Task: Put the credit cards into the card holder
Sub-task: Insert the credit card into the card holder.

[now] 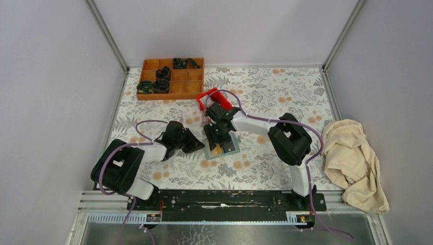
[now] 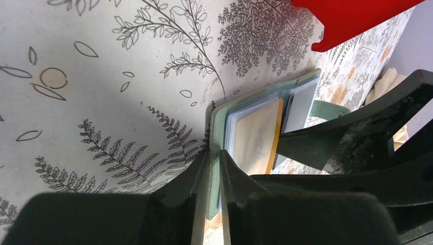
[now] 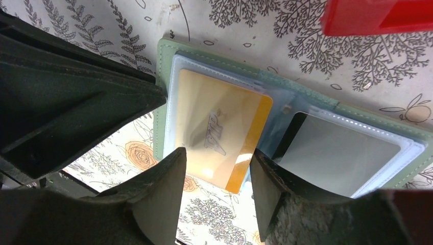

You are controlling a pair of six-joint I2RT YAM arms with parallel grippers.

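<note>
The sage-green card holder (image 1: pixel 231 147) lies open on the floral tabletop in front of both arms. My left gripper (image 2: pixel 214 153) is shut on the card holder's (image 2: pixel 217 117) near left edge, pinning it. A yellow-tan credit card (image 3: pixel 219 122) sits slanted, partly inside the left clear pocket, its lower end sticking out past the card holder (image 3: pixel 163 56). My right gripper (image 3: pixel 217 153) is part open over this card across its width, a fingertip against each long edge. A pale grey card (image 3: pixel 342 148) sits in the right pocket. In the top view the right gripper (image 1: pixel 219 140) covers most of the yellow-tan card (image 1: pixel 217 149).
A red plastic bin (image 1: pixel 209 97) stands just behind the card holder, close to the right wrist. A brown wooden compartment tray (image 1: pixel 171 77) with dark parts is at the back left. A crumpled beige cloth (image 1: pixel 355 158) lies at the right edge.
</note>
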